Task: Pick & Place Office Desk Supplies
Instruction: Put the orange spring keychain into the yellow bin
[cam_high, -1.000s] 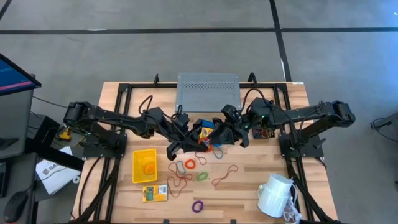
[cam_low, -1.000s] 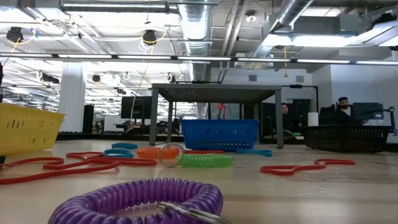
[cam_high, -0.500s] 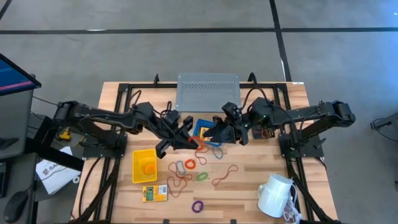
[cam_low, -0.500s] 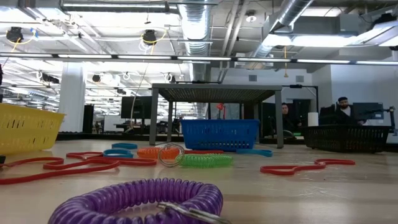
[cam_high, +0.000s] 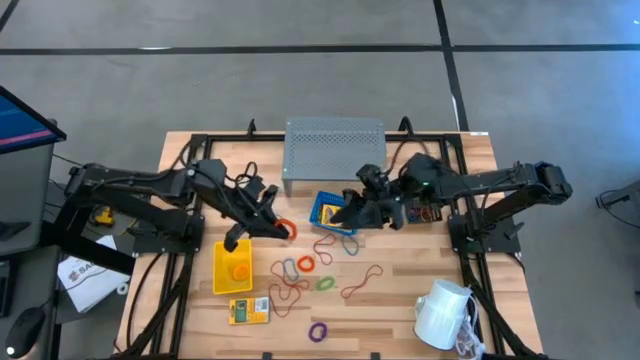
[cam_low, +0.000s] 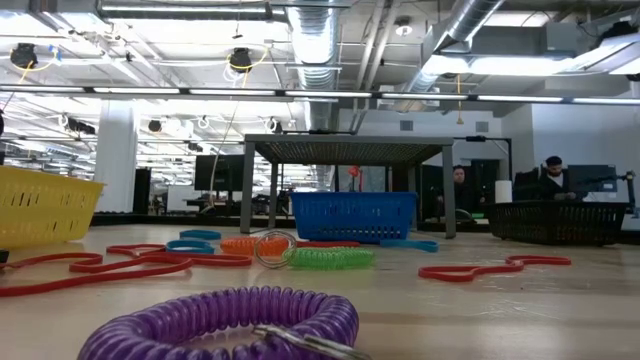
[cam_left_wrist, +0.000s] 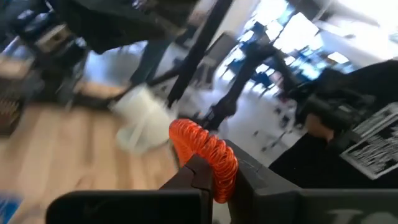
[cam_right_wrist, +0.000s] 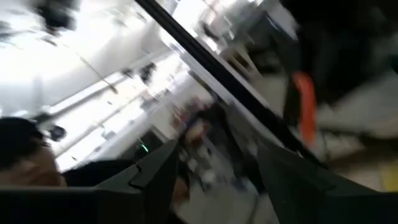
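Yellow bin (cam_high: 232, 268) holds orange item; left tool (cam_high: 283, 229) grips orange loop (cam_left_wrist: 204, 152).

**Wooden table, loops scattered across the front half**

The butcher-block table (cam_high: 400, 290) carries a yellow bin (cam_high: 233, 266), a blue bin (cam_high: 330, 212), a grey perforated riser (cam_high: 335, 147) at the back, a white mug (cam_high: 441, 312), a yellow packet (cam_high: 249, 311), plus green (cam_high: 325, 284) and purple (cam_high: 318, 331) coil loops.

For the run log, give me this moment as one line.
left tool: shut on orange coil loop, above table by yellow bin | right tool: open, at blue bin
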